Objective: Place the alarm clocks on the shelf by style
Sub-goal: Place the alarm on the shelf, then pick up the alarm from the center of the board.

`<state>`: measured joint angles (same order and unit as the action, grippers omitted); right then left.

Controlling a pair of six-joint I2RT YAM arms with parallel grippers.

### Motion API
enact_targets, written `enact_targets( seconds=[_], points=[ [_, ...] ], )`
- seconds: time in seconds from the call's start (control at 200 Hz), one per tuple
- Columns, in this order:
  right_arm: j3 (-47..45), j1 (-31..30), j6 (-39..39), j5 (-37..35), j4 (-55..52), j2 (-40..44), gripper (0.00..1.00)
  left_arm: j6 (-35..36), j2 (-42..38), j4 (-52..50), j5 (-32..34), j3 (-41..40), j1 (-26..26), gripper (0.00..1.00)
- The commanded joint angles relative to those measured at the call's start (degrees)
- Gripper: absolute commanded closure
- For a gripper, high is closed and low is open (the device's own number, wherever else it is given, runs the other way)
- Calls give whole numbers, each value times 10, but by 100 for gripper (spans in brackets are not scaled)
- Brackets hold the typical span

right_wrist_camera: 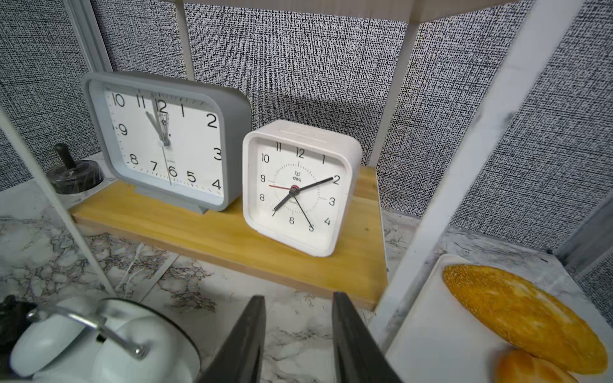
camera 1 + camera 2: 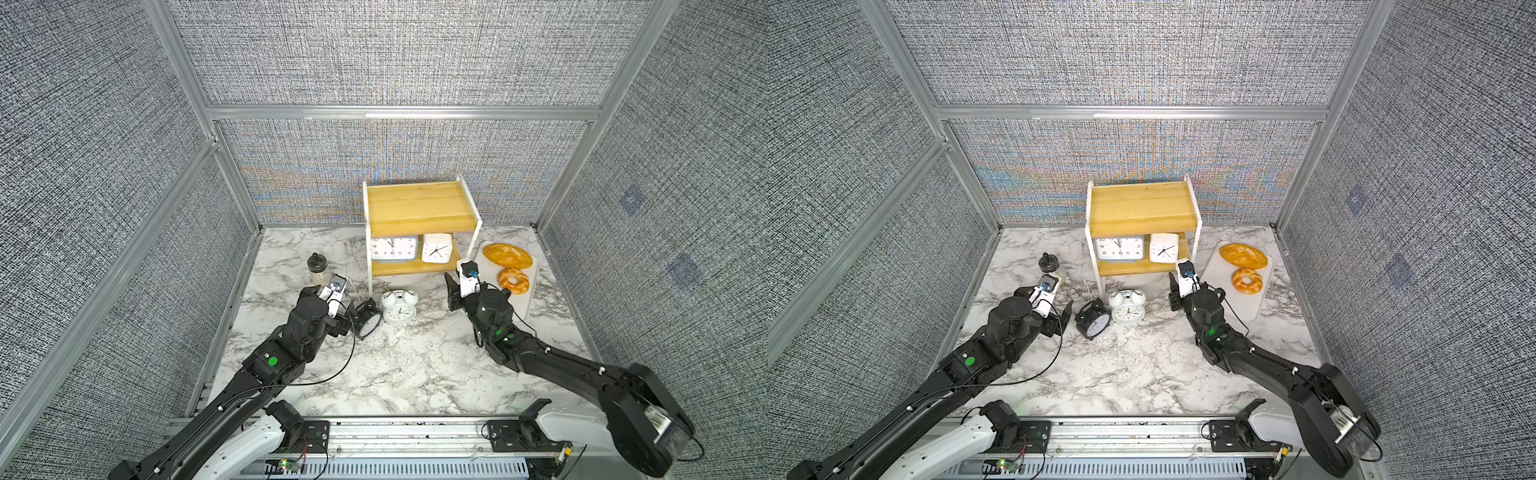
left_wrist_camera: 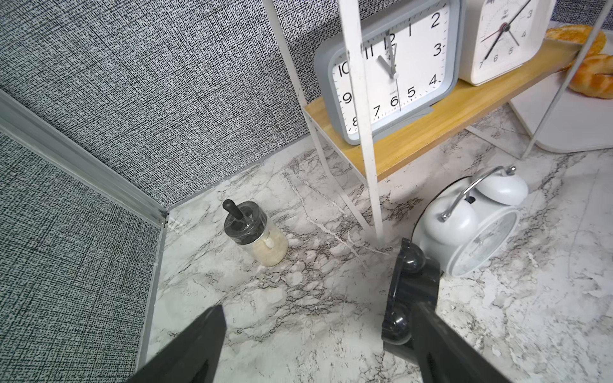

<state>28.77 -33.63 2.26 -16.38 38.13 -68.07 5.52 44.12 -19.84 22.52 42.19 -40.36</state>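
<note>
Left claw (image 3: 318, 308), released, should straddle the black clock (image 3: 411, 282) squarely; right claw (image 1: 298, 298), parted and empty, should keep clear.

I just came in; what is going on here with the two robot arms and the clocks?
Two arms are sorting alarm clocks onto the shelf. The grey-blue clock and the small white square clock stand side by side on its lower board; the upper board is bare. The black twin-bell clock and the white twin-bell clock are on the marble table in front. The left gripper is open beside the black one. The right gripper, open and empty, faces the white square clock.
</note>
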Motion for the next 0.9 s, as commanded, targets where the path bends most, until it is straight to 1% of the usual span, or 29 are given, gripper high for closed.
enact_targets(
  seconds=[0.0,0.095,0.175,0.31,0.49,0.56,0.636,0.811,0.896],
  points=[
    [-29,0,-21,-17,-97,65,49,-7,2,15,3,-3,1,7],
    [-50,1,-38,-33,-157,132,35,-9,5,17,7,-4,1,7],
    [-64,1,-55,-43,-205,182,28,-19,9,22,20,-7,1,7],
    [-77,3,-65,-40,-262,241,22,-40,19,27,29,-10,1,5],
    [-90,6,-73,-43,-295,271,20,-96,38,1,27,6,17,6],
    [-96,10,-91,-55,-300,274,19,-109,42,-7,10,9,27,7],
    [-101,21,-106,-54,-300,273,19,-115,39,-8,-16,7,38,7],
    [-95,44,-114,-13,-312,274,18,-99,42,-20,-123,9,66,8],
    [-91,49,-113,-5,-316,271,18,-100,62,-19,-172,19,82,11]
  ],
)
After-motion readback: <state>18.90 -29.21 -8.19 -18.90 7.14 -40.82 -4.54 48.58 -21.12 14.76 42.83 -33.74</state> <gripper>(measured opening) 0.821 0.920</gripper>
